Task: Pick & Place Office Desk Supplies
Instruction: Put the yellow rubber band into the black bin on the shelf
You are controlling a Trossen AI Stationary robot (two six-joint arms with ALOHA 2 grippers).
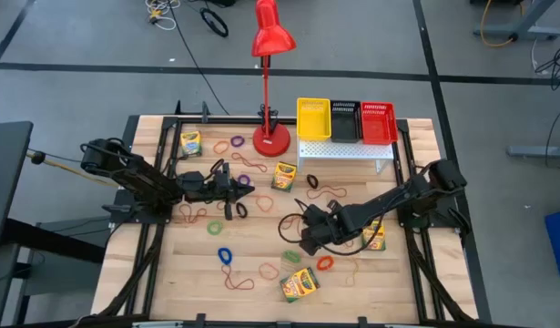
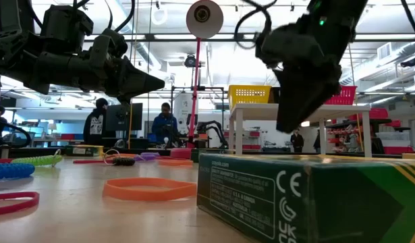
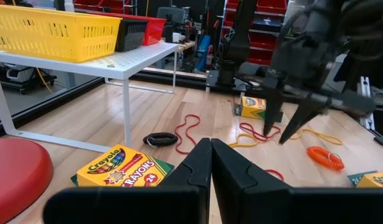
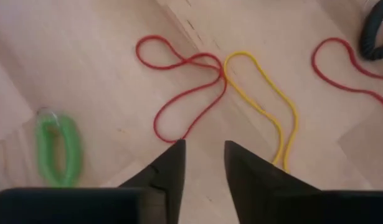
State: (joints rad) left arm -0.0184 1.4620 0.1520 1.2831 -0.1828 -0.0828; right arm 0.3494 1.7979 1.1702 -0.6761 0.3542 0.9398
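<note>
- Red rubber-band loop (image 4: 185,93) lay flat on the bench (image 1: 261,246), twisted into a figure-eight, touching a yellow loop (image 4: 266,106) at one end; green coil loop (image 4: 54,149) sat apart to one side.
- Right gripper (image 4: 203,163) hovered directly over the red loop near bench centre, pointing down; jaws partly apart w/ a narrow gap, nothing between them, not touching the band.
- Crayon boxes scattered: one near the front edge (image 1: 300,284), one by the right arm (image 1: 374,235), one mid-bench beside the lamp base (image 1: 284,175), one at back left (image 1: 189,142).
- More loops spread over the bench: blue coil (image 1: 226,256), orange coil (image 1: 325,263), purple loops (image 1: 241,160) near the back.
- Left gripper (image 3: 210,163) was held off the bench at left-centre, pointing toward the middle; jaws closed together, empty.
- Red desk lamp (image 1: 271,82) stood at the back centre; white perforated stand (image 1: 345,148) next to it carried yellow (image 1: 313,119), black (image 1: 345,121) and red (image 1: 378,122) baskets in a row.
- People visible in the room beyond, low view, well away from the bench.
</note>
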